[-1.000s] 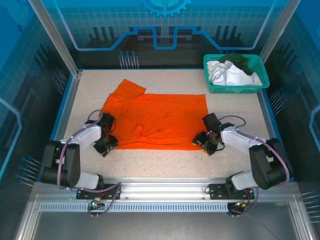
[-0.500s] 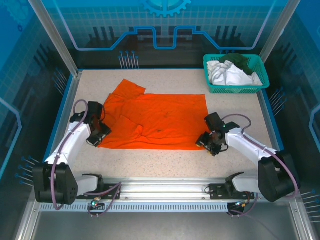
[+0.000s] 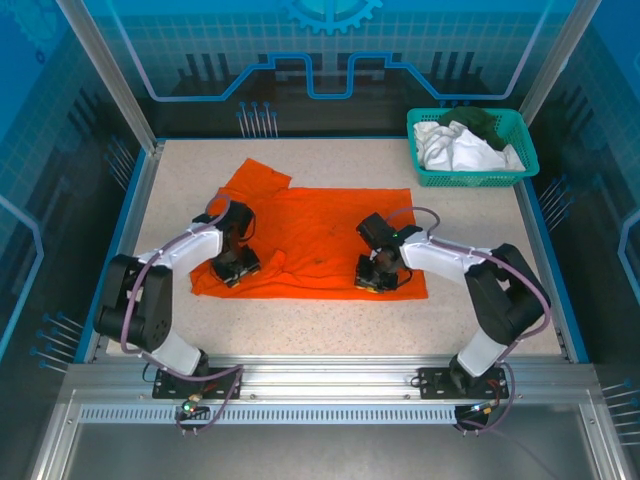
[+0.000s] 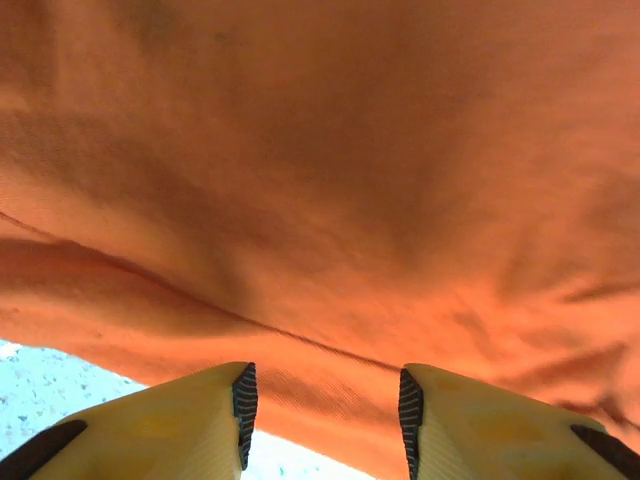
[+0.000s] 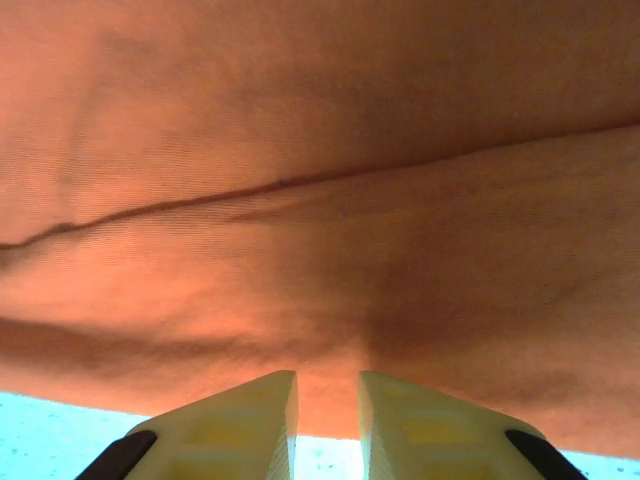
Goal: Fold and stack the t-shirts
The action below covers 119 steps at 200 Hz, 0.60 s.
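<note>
Both arms were down on the orange t-shirt [image 3: 320, 240], spread flat across the speckled bench [image 3: 480, 220]. The left end effector [image 4: 322, 410] had its fingers apart over the near hem; the right end effector [image 5: 327, 415] was empty above the hem — a narrow gap. White and dark green t-shirts [image 3: 462, 140] lay in the teal basket [image 3: 430, 178] (far right corner).

orange t-shirt [image 3: 320, 235] spread flat mid-table, white and green shirts [image 3: 462, 143] heaped far right
</note>
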Motion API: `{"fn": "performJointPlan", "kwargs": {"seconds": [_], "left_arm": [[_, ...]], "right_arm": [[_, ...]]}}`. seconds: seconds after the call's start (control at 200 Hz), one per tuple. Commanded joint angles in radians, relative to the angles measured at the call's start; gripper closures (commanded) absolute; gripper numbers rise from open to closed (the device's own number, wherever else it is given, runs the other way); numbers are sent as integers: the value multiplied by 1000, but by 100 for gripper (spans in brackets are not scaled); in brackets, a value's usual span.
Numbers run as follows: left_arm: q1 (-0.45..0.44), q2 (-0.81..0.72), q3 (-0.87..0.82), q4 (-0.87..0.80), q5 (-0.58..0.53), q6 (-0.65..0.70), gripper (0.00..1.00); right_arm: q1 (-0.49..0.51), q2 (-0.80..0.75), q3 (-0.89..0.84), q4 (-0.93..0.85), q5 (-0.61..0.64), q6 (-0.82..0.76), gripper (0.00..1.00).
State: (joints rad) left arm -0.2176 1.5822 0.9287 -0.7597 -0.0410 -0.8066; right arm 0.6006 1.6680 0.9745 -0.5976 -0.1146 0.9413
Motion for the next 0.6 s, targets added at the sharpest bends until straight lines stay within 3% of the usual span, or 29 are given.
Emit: {"fn": "performJointPlan", "kwargs": {"seconds": [0.0,0.59], "left_arm": [[45,28,-75,11,-28,-57,54],[75,-259,-334,-102,21,-132,51]], "right_arm": [[6,31,3,-36,-6,-7,75],[1,-60,-242,-69,-89,-4,70]]}}
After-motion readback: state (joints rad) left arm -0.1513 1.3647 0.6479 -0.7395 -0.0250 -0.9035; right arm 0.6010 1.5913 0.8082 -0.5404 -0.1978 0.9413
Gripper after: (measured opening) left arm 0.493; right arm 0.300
